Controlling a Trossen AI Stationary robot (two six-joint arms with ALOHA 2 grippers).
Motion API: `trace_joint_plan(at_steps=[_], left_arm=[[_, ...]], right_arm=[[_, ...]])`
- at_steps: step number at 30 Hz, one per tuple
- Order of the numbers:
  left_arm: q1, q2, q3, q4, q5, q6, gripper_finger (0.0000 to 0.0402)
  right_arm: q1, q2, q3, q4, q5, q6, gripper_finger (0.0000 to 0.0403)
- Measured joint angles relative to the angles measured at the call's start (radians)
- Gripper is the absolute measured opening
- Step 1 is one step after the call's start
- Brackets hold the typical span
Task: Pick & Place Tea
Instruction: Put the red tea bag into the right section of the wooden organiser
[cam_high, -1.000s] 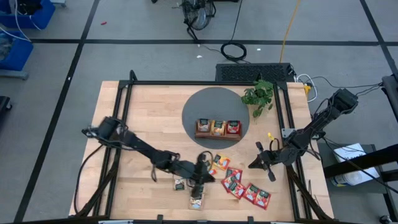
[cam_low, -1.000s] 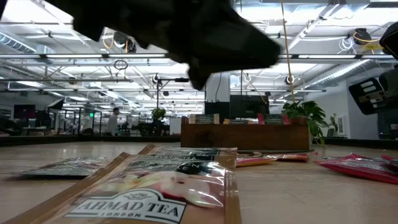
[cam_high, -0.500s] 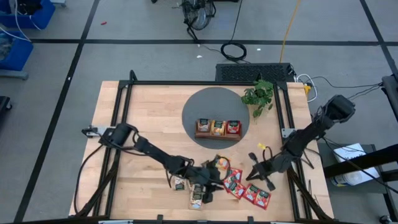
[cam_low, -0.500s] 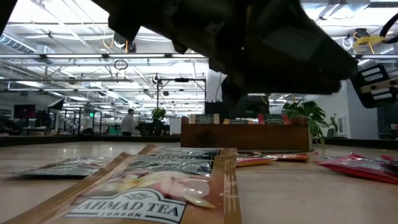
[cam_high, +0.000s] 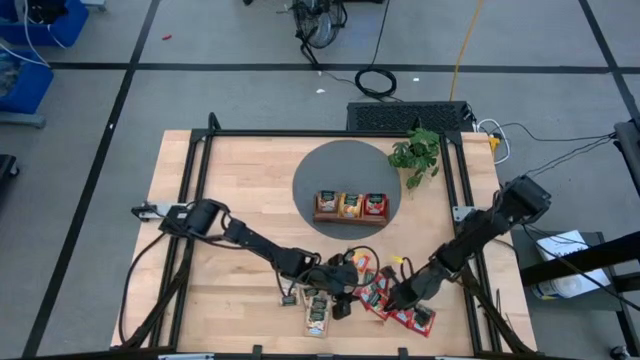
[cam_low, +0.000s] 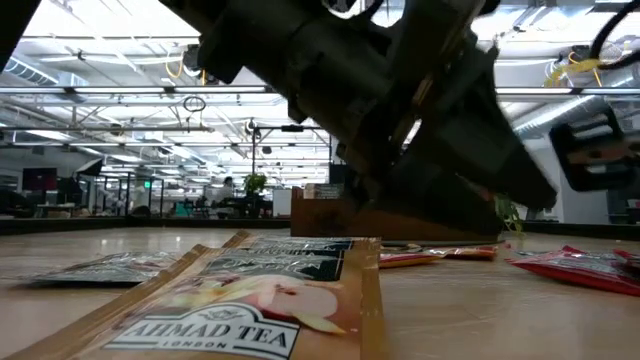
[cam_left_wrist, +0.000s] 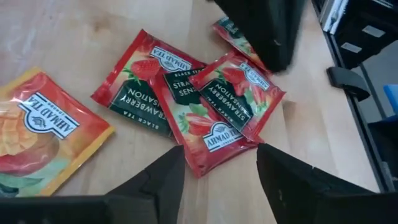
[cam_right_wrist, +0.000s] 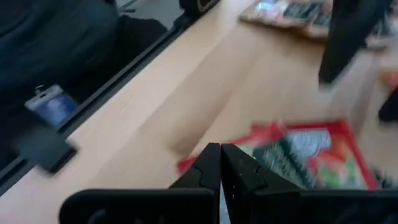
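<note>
Floor (cam_high: 250, 95): grey, w/ dark seam lines in a grid. Yellow cable (cam_high: 462, 45) runs across it toward table; black cable coil (cam_high: 376, 82) just beyond far table edge. Blue bins (cam_high: 30, 40) at far left. Low view: large open hall, ceiling trusses w/ long strip lights (cam_low: 120, 90), bright, desks & monitors far back.

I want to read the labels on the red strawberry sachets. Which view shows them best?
The left wrist view: the red strawberry sachets overlap there, labels legible. The high view shows them as tiny patches, the low view only edge-on at right, the right wrist view one blurred.
</note>
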Motion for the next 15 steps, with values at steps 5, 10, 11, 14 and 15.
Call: trace_joint_plan(at_steps=[5, 10, 11, 14, 15], left_arm=[[0.005, 0.003, 0.0, -0.006, -0.009, 0.007, 0.0178], [0.005, 0.003, -0.001, -0.014, -0.023, 0.016, 0.0165], [0.005, 0.003, -0.001, -0.016, -0.018, 0.016, 0.0164], [0.005, 0.003, -0.001, -0.022, -0.014, 0.015, 0.0164], [0.005, 0.003, -0.001, -0.02, -0.014, 0.015, 0.0164]], right_arm=[[-0.03, 0.025, 0.053, 0.002, 0.113, -0.066, 0.0], [-0.068, 0.058, 0.07, 0.002, 0.134, -0.069, 0.0], [-0.075, 0.07, 0.073, -0.005, 0.133, -0.063, 0.0], [-0.092, 0.086, 0.072, -0.044, 0.109, -0.033, 0.0], [-0.096, 0.088, 0.072, -0.045, 0.102, -0.026, 0.0]])
